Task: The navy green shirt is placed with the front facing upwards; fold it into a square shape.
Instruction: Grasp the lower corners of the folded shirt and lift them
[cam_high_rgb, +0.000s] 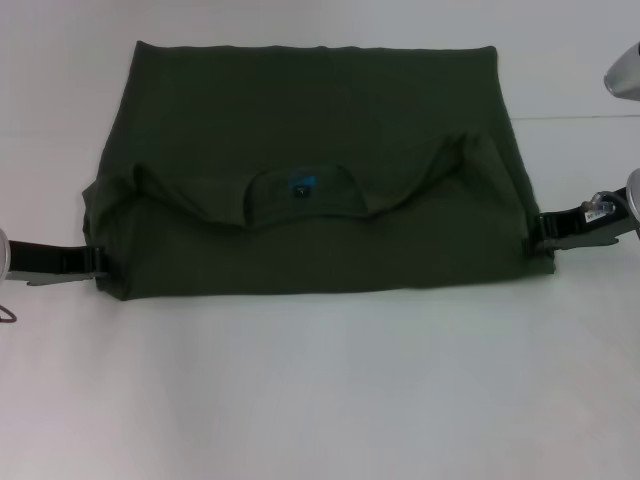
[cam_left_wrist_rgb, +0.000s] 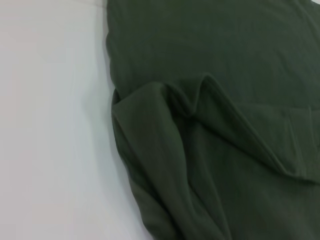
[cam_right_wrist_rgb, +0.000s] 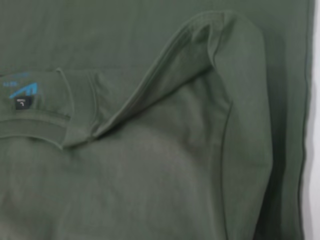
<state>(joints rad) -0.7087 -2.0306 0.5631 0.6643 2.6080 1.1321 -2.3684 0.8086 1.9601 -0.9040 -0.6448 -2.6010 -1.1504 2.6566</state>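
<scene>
Navy green shirt (cam_high_rgb: 310, 170) lying mid-table (cam_high_rgb: 320, 400), folded once, soft and limp. Left gripper (cam_high_rgb: 98, 262) and right gripper (cam_high_rgb: 541, 230) at shirt's near corners; finger state unclear. Best taken by corners.

You have the shirt (cam_high_rgb: 310, 180) lying folded across the middle of the table (cam_high_rgb: 320, 390), its collar (cam_high_rgb: 300, 190) and neck label (cam_high_rgb: 300, 186) on top, toward the near edge. The left gripper (cam_high_rgb: 95, 262) sits at its near left corner, the right gripper (cam_high_rgb: 545, 230) at its near right corner, both touching the cloth.
</scene>
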